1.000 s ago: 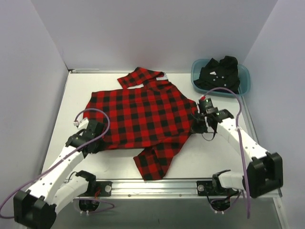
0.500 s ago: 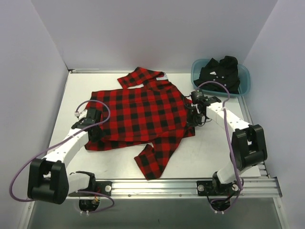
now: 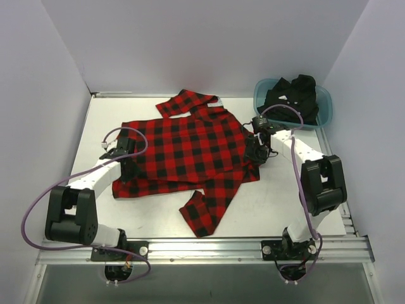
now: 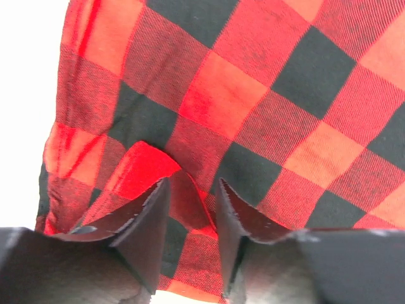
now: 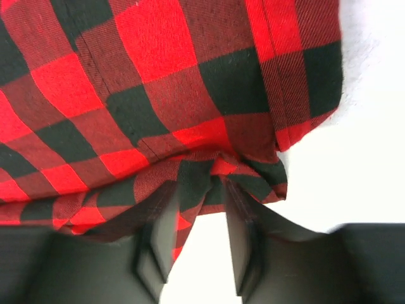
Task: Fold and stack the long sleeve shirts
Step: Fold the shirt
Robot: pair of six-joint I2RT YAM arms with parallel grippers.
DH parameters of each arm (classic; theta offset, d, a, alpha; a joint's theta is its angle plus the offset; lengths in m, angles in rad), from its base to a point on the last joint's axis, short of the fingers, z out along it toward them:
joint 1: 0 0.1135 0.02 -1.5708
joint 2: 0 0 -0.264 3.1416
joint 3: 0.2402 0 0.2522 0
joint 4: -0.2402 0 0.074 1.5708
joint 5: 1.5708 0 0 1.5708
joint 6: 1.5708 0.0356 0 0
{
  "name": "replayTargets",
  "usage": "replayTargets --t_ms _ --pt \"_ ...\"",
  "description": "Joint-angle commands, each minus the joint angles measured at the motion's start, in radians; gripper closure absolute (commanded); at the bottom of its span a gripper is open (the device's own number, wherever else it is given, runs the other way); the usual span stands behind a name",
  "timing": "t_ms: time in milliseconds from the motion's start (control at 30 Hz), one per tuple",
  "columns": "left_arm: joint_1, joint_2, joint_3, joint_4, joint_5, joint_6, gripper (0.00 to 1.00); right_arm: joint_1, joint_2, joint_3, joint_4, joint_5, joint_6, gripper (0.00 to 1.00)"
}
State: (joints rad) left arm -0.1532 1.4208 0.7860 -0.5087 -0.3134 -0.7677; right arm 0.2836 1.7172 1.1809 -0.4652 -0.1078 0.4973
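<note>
A red-and-black check long sleeve shirt (image 3: 190, 145) lies spread on the white table, its lower hem doubled over. One sleeve (image 3: 212, 202) trails toward the near edge and the other (image 3: 185, 101) lies at the back. My left gripper (image 3: 129, 166) sits over the shirt's left edge. In the left wrist view its jaws (image 4: 193, 190) stand apart with a loose ridge of cloth (image 4: 190, 202) between them. My right gripper (image 3: 255, 154) is at the shirt's right edge, open (image 5: 201, 193) around a bunched corner of cloth (image 5: 209, 171). A black shirt (image 3: 292, 96) lies crumpled at the back right.
The black shirt fills a teal plastic tub (image 3: 326, 111) at the back right corner. White walls close in the table on the left, back and right. A metal rail (image 3: 202, 247) runs along the near edge by the arm bases.
Both grippers moved away from the near edge and inward, carrying the shirt's lower hem up over its body. Both pairs of jaws, shut on cloth before, have now parted.
</note>
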Motion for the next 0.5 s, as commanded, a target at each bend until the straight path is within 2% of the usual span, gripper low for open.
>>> replayTargets --t_ms 0,33,100,133,267,367,433,467 --pt "0.032 -0.038 0.004 0.015 -0.004 -0.007 0.55 -0.008 -0.031 0.025 -0.021 0.039 0.007 0.62" --pt "0.040 -0.060 -0.005 0.010 -0.003 -0.010 0.51 -0.008 -0.044 0.019 -0.020 0.040 0.003 0.55" --pt "0.047 -0.144 -0.040 0.001 0.000 -0.002 0.42 -0.006 -0.102 0.003 -0.013 0.037 -0.020 0.52" --pt "0.049 -0.176 -0.054 0.002 0.003 0.004 0.23 -0.004 -0.126 -0.027 -0.007 0.030 -0.035 0.49" --pt "0.049 -0.302 -0.085 -0.048 0.046 0.044 0.03 0.064 -0.279 -0.133 0.007 0.020 -0.117 0.40" --pt "0.047 -0.355 -0.091 -0.063 0.108 0.096 0.03 0.214 -0.355 -0.222 0.002 0.065 -0.141 0.32" --pt "0.046 -0.372 -0.084 -0.062 0.178 0.149 0.03 0.274 -0.378 -0.268 -0.001 0.048 -0.077 0.29" --pt "0.041 -0.378 -0.080 -0.062 0.197 0.168 0.03 0.351 -0.393 -0.303 0.000 0.048 -0.053 0.28"
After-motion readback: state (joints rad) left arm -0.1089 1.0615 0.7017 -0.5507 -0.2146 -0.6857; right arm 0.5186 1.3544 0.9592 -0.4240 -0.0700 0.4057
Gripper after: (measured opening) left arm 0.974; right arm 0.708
